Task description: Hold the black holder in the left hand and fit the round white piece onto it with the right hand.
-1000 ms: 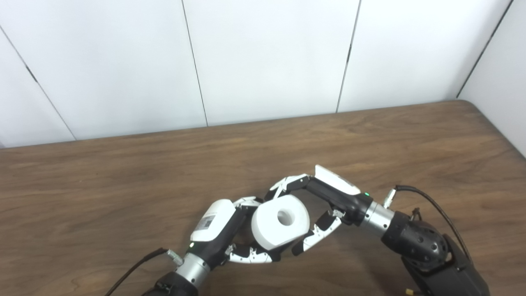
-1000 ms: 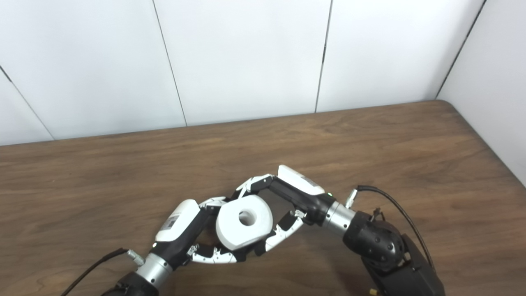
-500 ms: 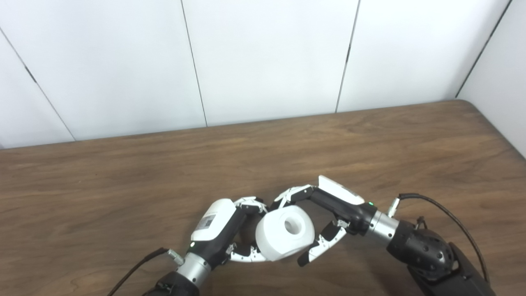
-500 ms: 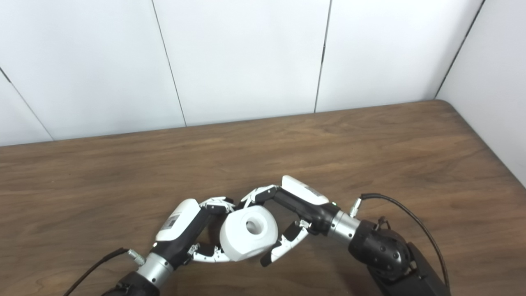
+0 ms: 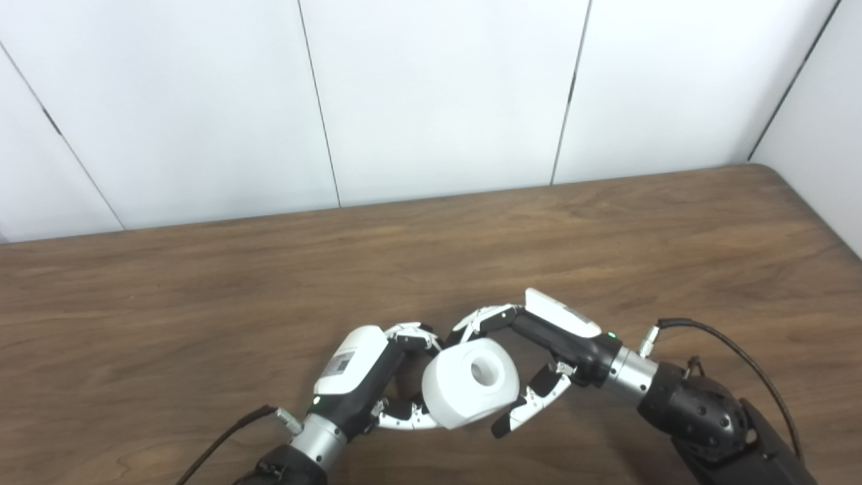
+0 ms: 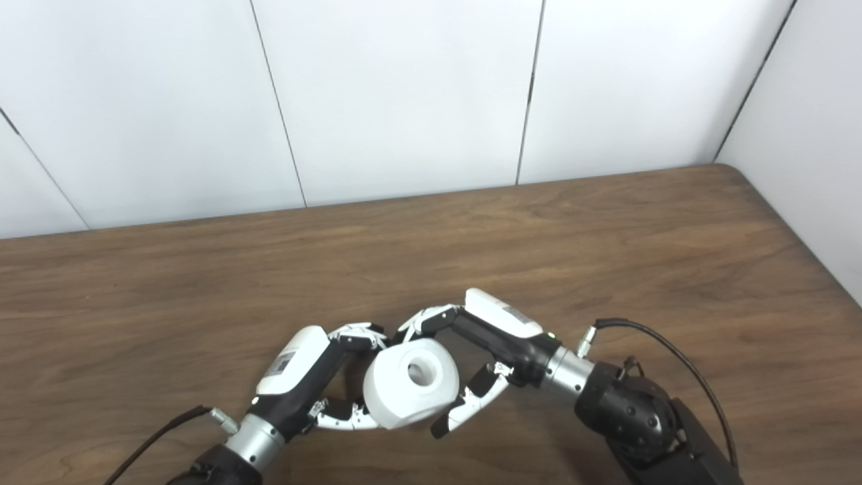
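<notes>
The round white piece (image 5: 470, 383), a thick roll with a centre hole, hangs low over the wooden table (image 5: 202, 283) between my two hands. My right hand (image 5: 539, 343) is shut on it from the right, fingers (image 5: 481, 318) over its top edge and thumb (image 5: 522, 411) under its lower right. My left hand (image 6: 306, 377) curls in from the left, fingers (image 6: 357, 335) by the roll's upper left and thumb (image 6: 337, 421) at its lower left. The black holder is almost wholly hidden behind the roll; only a dark shape (image 5: 406, 385) shows in the left palm.
White wall panels (image 5: 438, 101) stand along the table's far edge. The table's right edge (image 5: 835, 222) runs close to a side wall. Black cables trail from both wrists, one (image 5: 727, 343) arching over the right forearm.
The right hand and the white piece have shifted slightly right and toward the near edge, and the roll has dropped a little. The left hand has hardly moved.
</notes>
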You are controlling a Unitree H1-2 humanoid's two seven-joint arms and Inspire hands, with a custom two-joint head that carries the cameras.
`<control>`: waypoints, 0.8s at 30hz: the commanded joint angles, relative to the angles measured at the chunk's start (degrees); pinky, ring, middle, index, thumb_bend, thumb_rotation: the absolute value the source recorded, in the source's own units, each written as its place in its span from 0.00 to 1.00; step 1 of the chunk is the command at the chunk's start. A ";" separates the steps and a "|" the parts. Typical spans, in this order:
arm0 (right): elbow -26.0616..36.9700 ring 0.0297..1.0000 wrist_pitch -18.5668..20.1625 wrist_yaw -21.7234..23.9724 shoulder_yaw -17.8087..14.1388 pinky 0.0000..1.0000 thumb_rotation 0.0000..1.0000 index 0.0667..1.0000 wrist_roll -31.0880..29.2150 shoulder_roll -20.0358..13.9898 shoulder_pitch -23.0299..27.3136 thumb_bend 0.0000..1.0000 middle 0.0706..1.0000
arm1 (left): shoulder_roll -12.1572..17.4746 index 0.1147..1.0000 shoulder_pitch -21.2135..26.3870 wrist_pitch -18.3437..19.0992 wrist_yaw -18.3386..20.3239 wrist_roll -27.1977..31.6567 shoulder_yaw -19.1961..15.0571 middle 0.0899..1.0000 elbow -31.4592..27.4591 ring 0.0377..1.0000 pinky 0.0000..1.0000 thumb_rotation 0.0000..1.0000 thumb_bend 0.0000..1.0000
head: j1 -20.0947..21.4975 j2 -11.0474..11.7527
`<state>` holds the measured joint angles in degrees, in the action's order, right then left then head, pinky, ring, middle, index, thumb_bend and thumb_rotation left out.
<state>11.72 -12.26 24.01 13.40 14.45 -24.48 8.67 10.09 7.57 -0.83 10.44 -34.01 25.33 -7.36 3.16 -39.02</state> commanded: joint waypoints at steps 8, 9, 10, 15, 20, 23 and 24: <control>1.19 0.73 -3.00 -1.54 -0.50 0.63 0.13 0.45 3.56 -0.07 2.60 0.51 0.68 | -0.08 0.43 -0.15 0.06 1.92 -0.08 0.97 0.68 -0.12 0.84 0.73 0.07 0.52 | 0.52 -0.05; 1.28 0.73 -2.98 -1.54 -0.58 0.63 0.13 0.45 3.95 -0.17 2.70 0.51 0.68 | -0.15 0.43 -0.10 0.26 2.07 -0.06 1.01 0.68 -0.13 0.84 0.73 0.07 0.52 | 0.62 -0.11; 1.38 0.73 -2.97 -1.49 -0.65 0.63 0.13 0.45 4.23 -0.31 2.80 0.51 0.67 | -0.23 0.43 -0.07 0.41 2.18 -0.05 1.06 0.69 -0.16 0.84 0.73 0.07 0.52 | 0.65 -0.20; 2.06 0.72 -2.81 -0.66 -0.82 0.62 0.13 0.45 4.60 -1.43 3.08 0.52 0.67 | -0.66 0.43 -0.09 0.59 2.16 -0.38 1.35 0.68 -0.37 0.84 0.73 0.07 0.52 | 0.81 -0.66; 3.00 0.72 -3.39 0.07 -0.90 0.61 0.13 0.45 5.58 -3.47 3.46 0.52 0.66 | -1.15 0.43 -0.18 1.45 2.45 -0.89 1.78 0.69 -1.23 0.84 0.73 0.07 0.52 | 0.91 -1.16; 3.98 0.71 -3.54 0.12 -1.28 0.60 0.13 0.45 6.48 -4.57 3.83 0.52 0.65 | -1.48 0.43 -0.25 1.98 2.50 -1.32 2.10 0.69 -1.54 0.84 0.74 0.07 0.52 | 0.89 -1.25; 4.31 0.70 -3.35 0.10 -1.49 0.60 0.13 0.45 6.76 -4.78 4.00 0.52 0.65 | -1.57 0.43 -0.28 1.93 2.37 -1.41 2.18 0.69 -1.49 0.84 0.73 0.07 0.52 | 0.88 -1.28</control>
<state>13.70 -14.22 24.72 12.89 20.96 -28.58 10.58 9.18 7.55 1.03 10.86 -35.37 26.11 -8.29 3.96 -40.25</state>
